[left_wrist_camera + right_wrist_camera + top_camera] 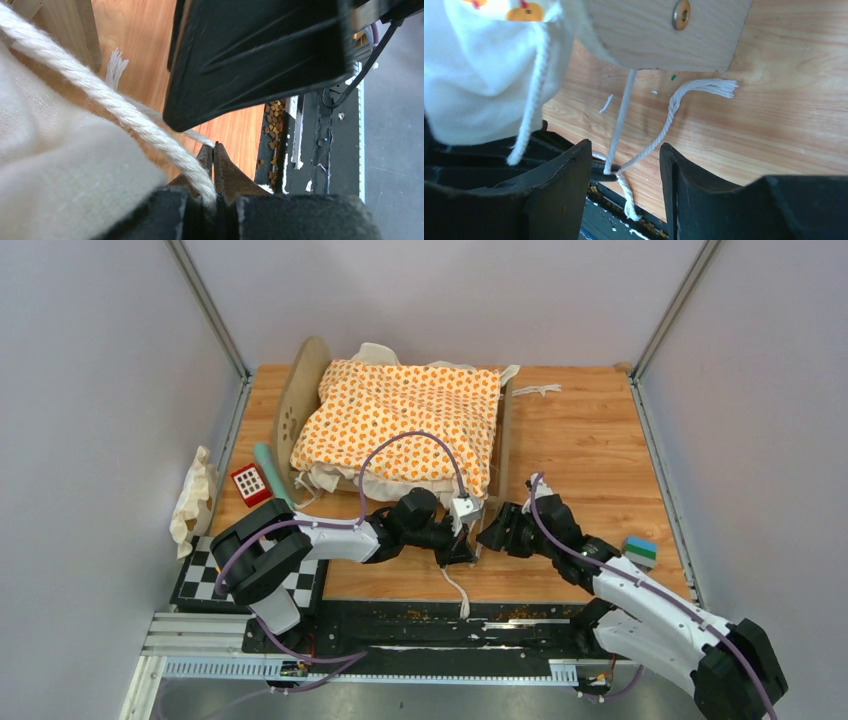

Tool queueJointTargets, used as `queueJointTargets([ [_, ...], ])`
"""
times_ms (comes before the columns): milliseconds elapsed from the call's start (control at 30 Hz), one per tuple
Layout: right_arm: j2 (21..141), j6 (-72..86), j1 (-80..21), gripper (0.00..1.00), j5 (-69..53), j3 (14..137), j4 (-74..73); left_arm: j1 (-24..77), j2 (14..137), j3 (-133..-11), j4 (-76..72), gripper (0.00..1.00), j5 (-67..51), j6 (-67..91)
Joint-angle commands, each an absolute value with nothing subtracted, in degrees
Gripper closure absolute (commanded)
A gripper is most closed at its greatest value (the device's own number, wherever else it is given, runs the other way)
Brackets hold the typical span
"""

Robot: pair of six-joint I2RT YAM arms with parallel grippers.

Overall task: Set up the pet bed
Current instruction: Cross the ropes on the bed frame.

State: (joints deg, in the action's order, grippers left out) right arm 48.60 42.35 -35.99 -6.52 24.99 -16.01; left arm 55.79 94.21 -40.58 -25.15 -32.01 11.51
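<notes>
The pet bed (300,405), a light-wood frame, stands at the back centre with an orange-patterned cushion (400,420) lying on it. In front of its right end board (503,440), my left gripper (462,545) is shut on a white tie cord (150,135) running from the cushion's cream edge (50,165). The left wrist view shows the jaws pressed together on the cord (214,150). My right gripper (490,530) faces it closely and stands open (624,150). Cords (664,120) pass between its fingers without touching them, below the bed's wooden board (659,35).
A red-and-white square item (250,482) and a teal object (268,470) lie left of the bed. A crumpled cloth (195,495) sits off the left edge, a checkerboard (205,575) at the near left, a blue-green block (641,551) at right. Another tie (535,390) trails to the right of the bed.
</notes>
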Motion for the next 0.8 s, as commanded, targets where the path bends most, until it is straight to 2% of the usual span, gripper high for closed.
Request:
queueJointTargets([
  [0, 52.83, 49.23, -36.50, 0.48, -9.72, 22.24, -2.02, 56.46, 92.48, -40.61, -24.75, 1.00, -36.24, 12.65],
  [200, 59.58, 50.40, -37.80, 0.56, -8.51, 20.53, 5.41, 56.49, 92.02, -40.35, -24.59, 1.00, -36.68, 12.72],
  [300, 61.73, 50.21, -38.02, 0.68, -9.91, 19.52, 8.65, 56.51, 91.58, -40.26, -24.57, 1.00, -37.01, 13.00],
  [400, 60.43, 49.50, -38.04, 0.84, -12.46, 18.68, 10.00, 56.51, 90.38, -40.14, -23.87, 0.90, -36.95, 13.01],
  [533, 53.91, 45.31, -38.01, 0.92, -9.96, 21.22, -1.37, 56.45, 86.64, -40.74, -19.33, 0.70, -35.84, 11.64],
  [767, 47.49, 36.10, -37.98, 0.94, -14.57, 29.99, -18.81, 56.34, 78.93, -39.48, -11.41, 0.65, -32.35, 9.71],
])
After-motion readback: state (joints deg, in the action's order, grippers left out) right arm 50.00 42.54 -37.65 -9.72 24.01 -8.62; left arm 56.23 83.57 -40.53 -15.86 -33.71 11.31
